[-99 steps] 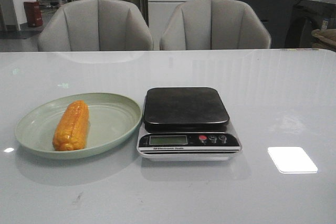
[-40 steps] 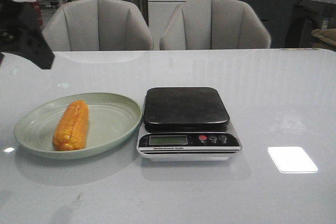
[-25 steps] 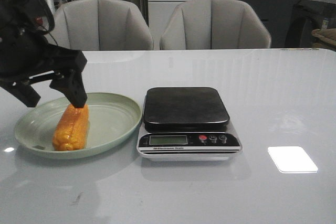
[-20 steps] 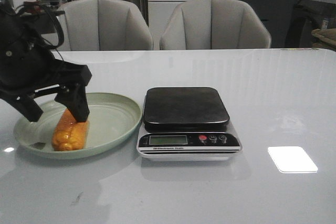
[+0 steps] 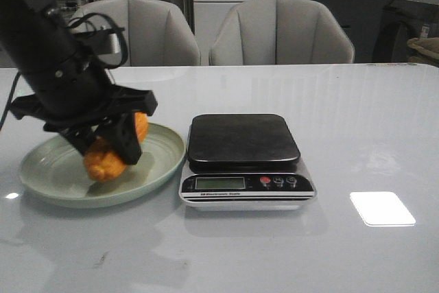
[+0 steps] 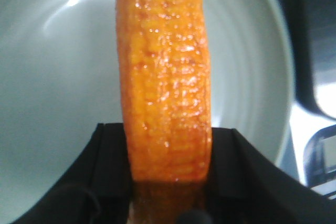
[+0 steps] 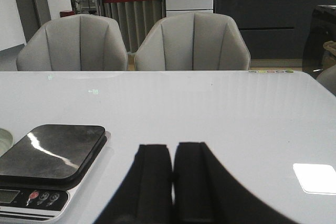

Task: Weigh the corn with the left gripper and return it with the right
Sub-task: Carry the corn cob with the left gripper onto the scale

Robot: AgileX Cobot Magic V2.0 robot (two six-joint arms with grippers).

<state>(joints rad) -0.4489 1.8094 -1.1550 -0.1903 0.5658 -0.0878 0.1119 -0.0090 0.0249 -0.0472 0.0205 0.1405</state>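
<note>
The orange-yellow corn [image 5: 108, 159] is held between the fingers of my left gripper [image 5: 106, 147], over the pale green plate [image 5: 41, 173] at the table's left. The cob looks lifted and tilted; I cannot tell if its low end touches the plate. In the left wrist view the corn [image 6: 165, 77] runs straight out from between the two black fingers [image 6: 105, 171], with the plate [image 6: 58, 72] below. The black-topped scale [image 5: 242, 141] stands just right of the plate. My right gripper [image 7: 172, 153] is partly open and empty, high over the table right of the scale [image 7: 50, 150]; it is outside the front view.
Two grey chairs [image 5: 281, 32] stand behind the table's far edge. A bright light patch [image 5: 381, 208] lies on the table at the right. The scale's display and buttons [image 5: 243, 183] face the front edge.
My left arm came in from the left, dropped onto the corn on the plate and shut on it. The cob has since risen and shifted right, towards the scale.
</note>
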